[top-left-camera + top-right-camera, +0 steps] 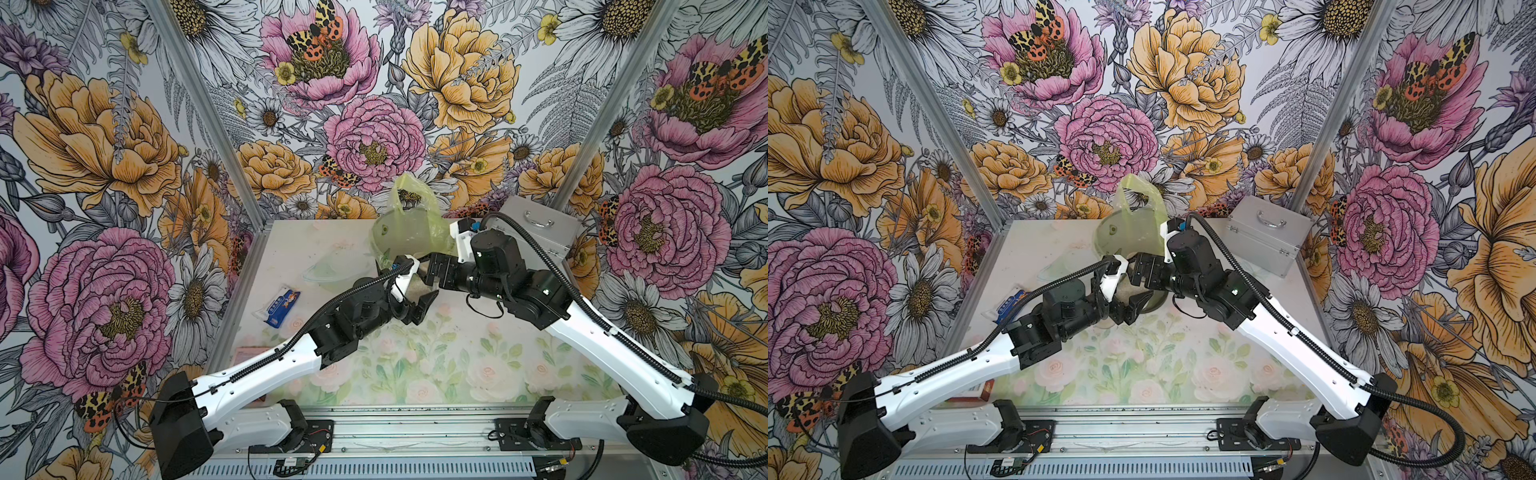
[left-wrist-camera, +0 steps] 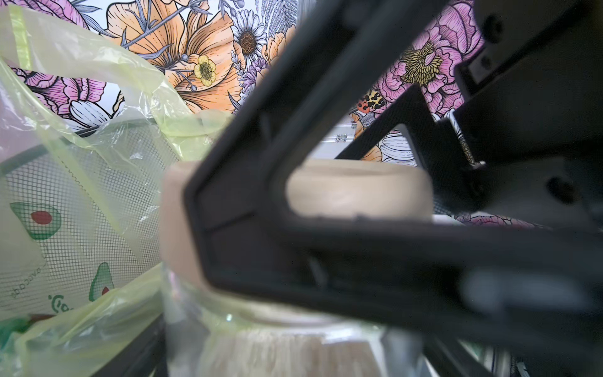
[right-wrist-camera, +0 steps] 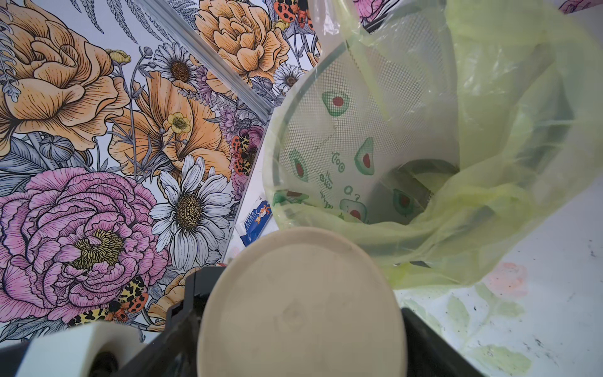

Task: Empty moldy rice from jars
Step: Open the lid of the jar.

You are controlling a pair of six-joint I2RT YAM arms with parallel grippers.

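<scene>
Right wrist view: the beige lid (image 3: 301, 306) of the jar fills the bottom middle of the frame. The right gripper (image 3: 305, 329) has one black finger on each side of the lid, very close to it. I cannot tell if they squeeze it. In the left wrist view the jar (image 2: 248, 326) sits at the bottom middle with its lid on. The moldy rice (image 2: 277, 354) shows as a pale layer behind the glass. A black finger crosses in front of the jar. In a top view the left gripper (image 1: 423, 308) is at the jar, in the middle of the frame. It holds the jar. Just behind the jar stands the mesh bin (image 3: 342, 107) with a yellow-green bag (image 3: 505, 130) in it. A blue packet (image 3: 256, 220) lies on the table (image 3: 548, 320), left of the bin. Far back on the right sits a silver case (image 1: 536, 232).
</scene>
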